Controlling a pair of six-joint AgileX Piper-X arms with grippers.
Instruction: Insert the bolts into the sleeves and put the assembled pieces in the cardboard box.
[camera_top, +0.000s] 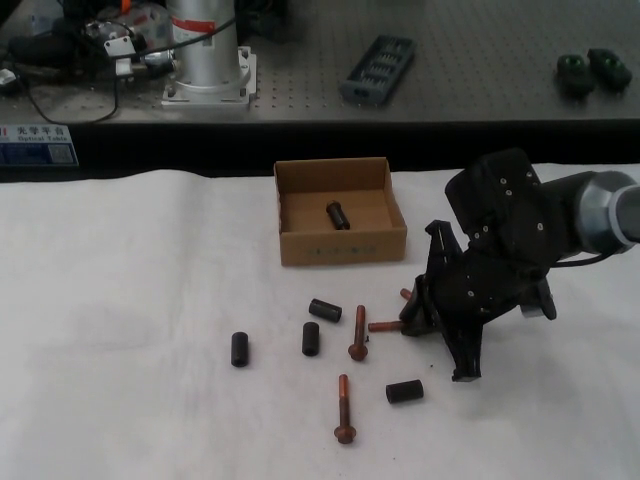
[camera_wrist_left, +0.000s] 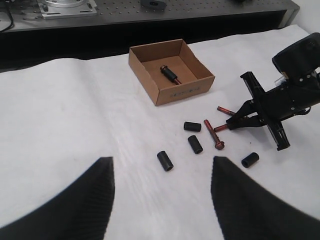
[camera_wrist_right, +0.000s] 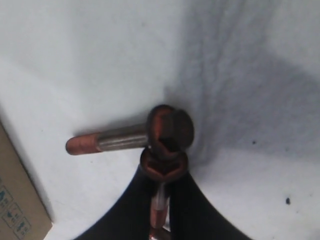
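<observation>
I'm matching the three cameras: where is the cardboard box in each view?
High view: cardboard box at centre, beyond the loose bolts.
Left wrist view: cardboard box beyond the sleeves.
Right wrist view: cardboard box corner at frame edge.
Shared landmark: right gripper, shut on a bolt.

Rust-red metal bolts (camera_top: 344, 405) and black cylindrical sleeves (camera_top: 240, 348) contrast with the plain white cloth surface (camera_top: 130, 300); the open cardboard box (camera_top: 343, 245) is tan, the right end effector (camera_top: 408, 322) black.
</observation>
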